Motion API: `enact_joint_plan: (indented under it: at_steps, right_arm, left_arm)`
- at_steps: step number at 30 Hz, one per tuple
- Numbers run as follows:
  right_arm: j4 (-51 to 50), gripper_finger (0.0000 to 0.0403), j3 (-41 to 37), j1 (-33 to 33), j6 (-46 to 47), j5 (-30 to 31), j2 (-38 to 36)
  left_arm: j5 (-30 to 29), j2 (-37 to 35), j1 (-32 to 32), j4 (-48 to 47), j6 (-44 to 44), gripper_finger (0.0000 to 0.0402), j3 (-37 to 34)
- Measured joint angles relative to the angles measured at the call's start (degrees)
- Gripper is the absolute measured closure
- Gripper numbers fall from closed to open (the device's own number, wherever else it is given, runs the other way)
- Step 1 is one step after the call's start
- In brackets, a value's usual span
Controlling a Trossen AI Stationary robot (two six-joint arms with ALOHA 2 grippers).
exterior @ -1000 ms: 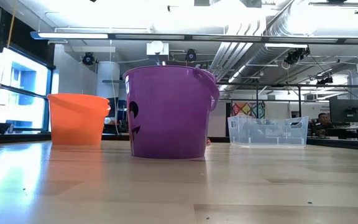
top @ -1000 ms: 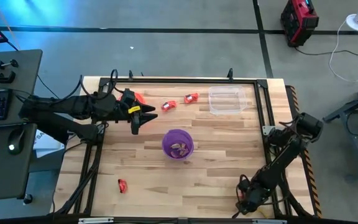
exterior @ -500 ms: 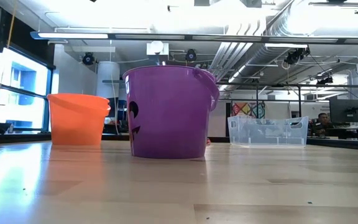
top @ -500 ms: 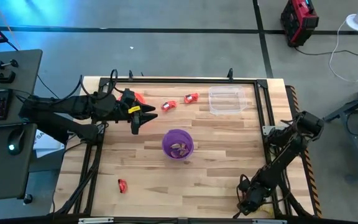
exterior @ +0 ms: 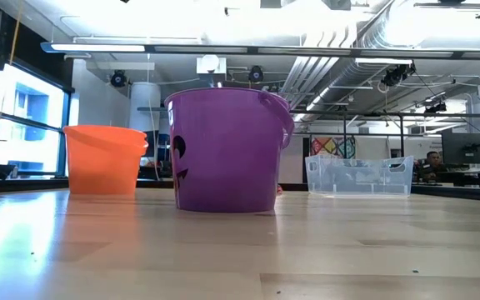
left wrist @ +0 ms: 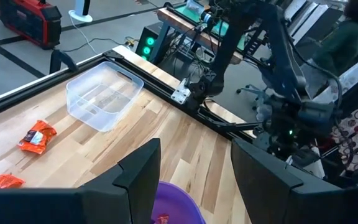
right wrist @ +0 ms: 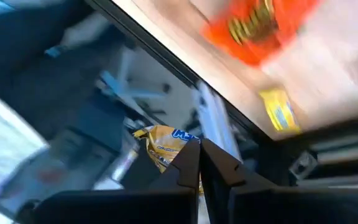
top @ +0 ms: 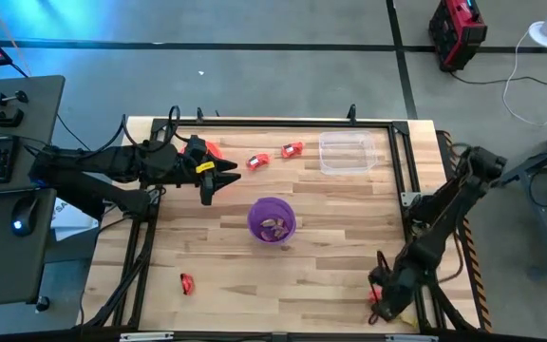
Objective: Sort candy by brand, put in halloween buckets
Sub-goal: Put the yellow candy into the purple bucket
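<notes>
The purple bucket (top: 272,220) (exterior: 227,150) stands mid-table with candy inside. The orange bucket (exterior: 105,158) stands at the far left, mostly hidden under my left arm in the high view. Red-orange candies (top: 257,161) (top: 292,149) lie near the far edge, and one (top: 186,283) lies near left. My left gripper (top: 207,190) (left wrist: 194,180) hangs open above the table, left of the purple bucket. My right gripper (top: 378,302) (right wrist: 199,144) is shut at the near right corner, with a yellow-wrapped candy (right wrist: 159,144) at its fingertips. My right gripper pinches the yellow candy's wrapper edge (right wrist: 178,153) between its two fingertips. The rest of the wrapper sticks out to one side of the fingers. The fingers slant downward, and the candy is lifted clear of the table. The fingers hide the exact spot of contact.
A clear plastic tub (top: 343,152) (exterior: 358,175) sits at the far right. An orange candy (right wrist: 260,25) and a small yellow piece (right wrist: 278,109) lie on the wood by my right gripper, close to the table's edge rail (top: 416,328).
My right gripper has shut and then risen from the near right corner of the table, its arm swinging up and outward toward the right edge. A red-orange candy now shows beside it on the wood. The left arm has kept still.
</notes>
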Motion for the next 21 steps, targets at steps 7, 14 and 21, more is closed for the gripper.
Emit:
enact_joint_plan:
  at_steps: [7,14,21]
  right_arm:
    - [1.5,0.0402,0.0,-13.01,-14.8,14.64,-5.16]
    - [18.45,0.0403,0.0,-34.5,-41.76,16.21,0.04]
    - [31.96,0.0403,4.87,-45.34,-55.34,16.91,5.92]
  left_arm:
    - [-0.13,0.0,0.0,0.2,-0.04,0.0218,0.0]
    - [-0.13,0.0,0.0,0.2,-0.19,0.0218,0.0]
    - [-0.13,0.0,0.0,0.36,-0.18,0.0218,0.0]
